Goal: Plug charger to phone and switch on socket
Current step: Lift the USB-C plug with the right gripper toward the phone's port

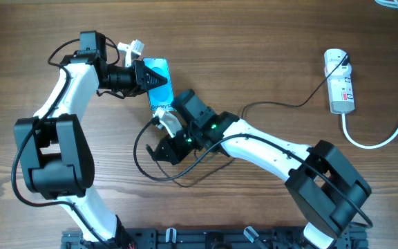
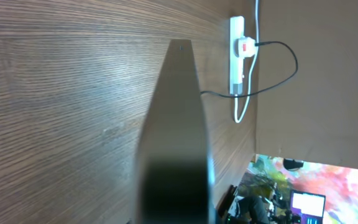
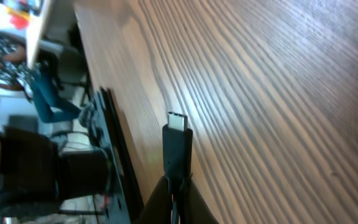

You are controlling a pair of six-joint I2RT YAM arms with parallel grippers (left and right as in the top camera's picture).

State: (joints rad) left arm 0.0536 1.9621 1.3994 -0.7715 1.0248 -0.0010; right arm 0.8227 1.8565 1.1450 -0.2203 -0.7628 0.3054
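Note:
My left gripper (image 1: 146, 76) is shut on the phone (image 1: 159, 81) and holds its cyan screen tilted off the table. In the left wrist view the phone (image 2: 176, 124) shows edge-on as a dark slab. My right gripper (image 1: 162, 151) is just below the phone, shut on the charger's connector (image 3: 178, 142). The metal tip points toward the table's left side. The black cable (image 1: 268, 105) loops under the right arm and runs to the socket (image 1: 338, 81) at the far right, where its black plug (image 1: 344, 63) sits. The socket's red switch (image 2: 246, 45) shows in the left wrist view.
The socket's thick white cord (image 1: 385, 138) curves off the table's right edge. A small white part of the gripper shows behind the left wrist. A black rail (image 1: 206, 238) runs along the front edge.

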